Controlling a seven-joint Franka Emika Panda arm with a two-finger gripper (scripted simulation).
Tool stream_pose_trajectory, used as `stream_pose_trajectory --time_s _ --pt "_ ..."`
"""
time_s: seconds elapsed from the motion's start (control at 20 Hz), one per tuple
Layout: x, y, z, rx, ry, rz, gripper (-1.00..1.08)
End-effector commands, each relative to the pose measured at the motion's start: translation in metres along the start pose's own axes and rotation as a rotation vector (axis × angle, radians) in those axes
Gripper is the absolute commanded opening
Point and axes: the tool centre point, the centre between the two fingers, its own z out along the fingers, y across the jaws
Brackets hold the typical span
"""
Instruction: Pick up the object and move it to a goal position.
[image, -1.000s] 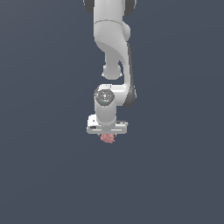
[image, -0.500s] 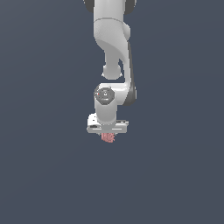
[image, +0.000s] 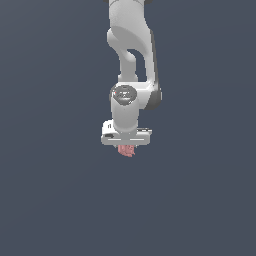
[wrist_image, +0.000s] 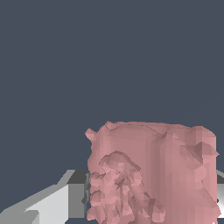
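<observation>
The object (image: 127, 150) is a small pinkish-red lump with a bumpy, ridged surface, poking out just under the white gripper (image: 127, 147) in the exterior view. The wrist view shows the object (wrist_image: 153, 175) large and close, filling the gap between two grey-white fingers (wrist_image: 70, 197), one on each side of it. The gripper is shut on the object. The fingertips themselves are hidden behind the hand in the exterior view. No goal marker shows in either view.
The white arm (image: 131, 60) comes down from the top of the exterior view. Around it lies only a flat, dark blue-grey ground (image: 50, 200).
The arm and the held object have moved toward the top of the exterior view; the hand sits a touch further toward the exterior view's right than one second ago.
</observation>
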Motion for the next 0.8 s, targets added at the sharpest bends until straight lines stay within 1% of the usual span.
stream_pose_trajectory --time_s 0.0,0.2,0.75 --pt "-0.003 -0.006 -0.022 0.0 0.001 0.0 -1.0" --pt "-0.009 -0.018 -0.063 0.0 0.0 0.0 -1.0" --pt "-0.025 -0.056 -0.193 -0.001 -0.001 0.0 -1.0"
